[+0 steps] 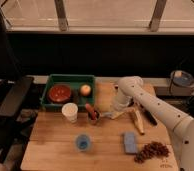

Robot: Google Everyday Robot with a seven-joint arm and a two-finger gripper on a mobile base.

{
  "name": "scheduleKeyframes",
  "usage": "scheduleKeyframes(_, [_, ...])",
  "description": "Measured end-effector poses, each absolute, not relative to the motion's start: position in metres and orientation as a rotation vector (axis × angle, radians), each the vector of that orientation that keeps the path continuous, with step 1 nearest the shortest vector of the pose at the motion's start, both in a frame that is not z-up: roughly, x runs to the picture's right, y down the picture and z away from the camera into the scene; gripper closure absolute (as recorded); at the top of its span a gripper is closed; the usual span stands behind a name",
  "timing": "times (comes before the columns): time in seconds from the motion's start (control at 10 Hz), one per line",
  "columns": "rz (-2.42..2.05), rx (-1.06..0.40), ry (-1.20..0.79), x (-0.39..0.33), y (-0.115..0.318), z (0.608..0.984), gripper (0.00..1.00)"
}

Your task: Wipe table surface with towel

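Gripper [113, 112] at towel [106, 116] (pale, rumpled), mid table surface [50, 146]

A light tan wooden table [55, 145], built of long planks running left to right, fills the lower half of the scene. Its surface is level and rectangular, and its near edge runs out of view at the bottom. A small pale grey-blue towel [108, 116] lies rumpled on the planks a little right of the table's middle, in the far half. It is a long, narrow bunched strip rather than a flat sheet. The gripper [113, 111] sits low at the towel's far right side, against or just over the cloth. Whether it has hold of the fabric cannot be made out.
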State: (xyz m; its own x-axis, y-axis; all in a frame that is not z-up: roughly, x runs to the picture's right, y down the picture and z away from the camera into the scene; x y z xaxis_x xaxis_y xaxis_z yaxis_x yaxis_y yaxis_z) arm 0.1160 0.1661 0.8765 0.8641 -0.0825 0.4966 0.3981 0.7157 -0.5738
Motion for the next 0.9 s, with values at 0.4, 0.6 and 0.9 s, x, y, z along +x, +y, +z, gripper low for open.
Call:
scheduleKeyframes(0.4, [-0.238, -0.790, -0.422, 0.151, 0.189, 0.846, 1.00])
scheduleKeyframes(0.6, [-0.221, -0.825, -0.384, 0.177, 0.191, 0.842, 1.00])
scheduleKeyframes(0.9, [-0.242, -0.818, -0.329, 0.195, 0.168, 0.853, 1.00])
